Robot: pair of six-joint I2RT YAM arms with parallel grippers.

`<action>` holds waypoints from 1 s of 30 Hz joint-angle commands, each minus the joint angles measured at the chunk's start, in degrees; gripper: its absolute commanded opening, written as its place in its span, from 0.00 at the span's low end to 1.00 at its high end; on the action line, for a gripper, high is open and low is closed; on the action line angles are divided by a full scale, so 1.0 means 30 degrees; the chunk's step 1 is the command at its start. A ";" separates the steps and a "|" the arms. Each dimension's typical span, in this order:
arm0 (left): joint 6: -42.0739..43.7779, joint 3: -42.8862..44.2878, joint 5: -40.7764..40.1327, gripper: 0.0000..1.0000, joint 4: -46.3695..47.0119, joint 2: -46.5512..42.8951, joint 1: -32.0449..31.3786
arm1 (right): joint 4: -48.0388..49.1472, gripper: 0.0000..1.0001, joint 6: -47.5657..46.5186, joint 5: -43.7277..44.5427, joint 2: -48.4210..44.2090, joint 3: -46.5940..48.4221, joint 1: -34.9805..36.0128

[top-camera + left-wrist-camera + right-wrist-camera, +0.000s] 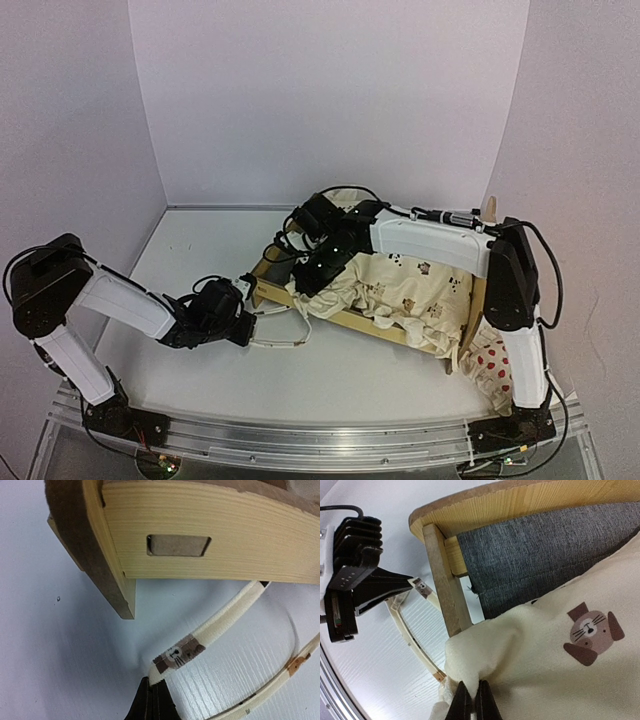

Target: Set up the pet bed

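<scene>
**Pulling the cushion flat in the pet bed**

Seen from above: the pet bed (272, 292), set on the worktop (200, 250), laid with its long axis slanting from a left end to a right end. Inside the pet bed: a cream cushion (410, 285) with little animal faces, bunched up near the left end, with some grey base (545, 555) bare there.

Just outside the left end of the pet bed, low by the worktop: left fingers (145, 707) pinched shut on 1 cushion tie (185, 652). Just above that same end: right fingers (461, 702) pinched shut on a fold of cushion cloth. Beside the right end of the pet bed: a white pillow (490, 365) with red dots.

Probably next: pull cloth and tie toward the left end, along the long axis, to cover the grey. Both sets of fingers about equally near that end, the left ones lower and outside the frame. Best to pull softly, to avoid dragging the light pet bed.
</scene>
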 commanded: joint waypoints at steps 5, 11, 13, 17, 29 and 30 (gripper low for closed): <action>-0.0596 0.1667 0.1132 0.00 -0.0329 0.1121 0.1559 | 0.0040 0.00 0.0740 -0.1256 0.2745 0.4511 0.0140; -0.0683 0.2111 0.1280 0.00 -0.0809 0.1679 0.2468 | 0.1124 0.00 0.1555 -0.0334 0.4967 0.7292 0.0111; -0.0964 0.2136 0.1425 0.00 -0.1058 0.1684 0.2857 | 0.1689 0.00 0.1757 0.0058 0.5340 0.7699 0.0084; -0.1608 0.1898 0.1370 0.00 -0.1530 0.1292 0.3455 | 0.3234 0.00 0.2028 0.0708 0.5408 0.7165 0.0079; -0.3070 0.1458 0.1487 0.00 -0.2399 0.0391 0.4693 | 0.8012 0.16 0.3606 -0.0994 0.4537 0.5226 0.0073; -0.3123 0.1422 0.1437 0.00 -0.2438 0.0341 0.4709 | 0.8037 0.21 0.3598 -0.1265 0.4476 0.4976 0.0089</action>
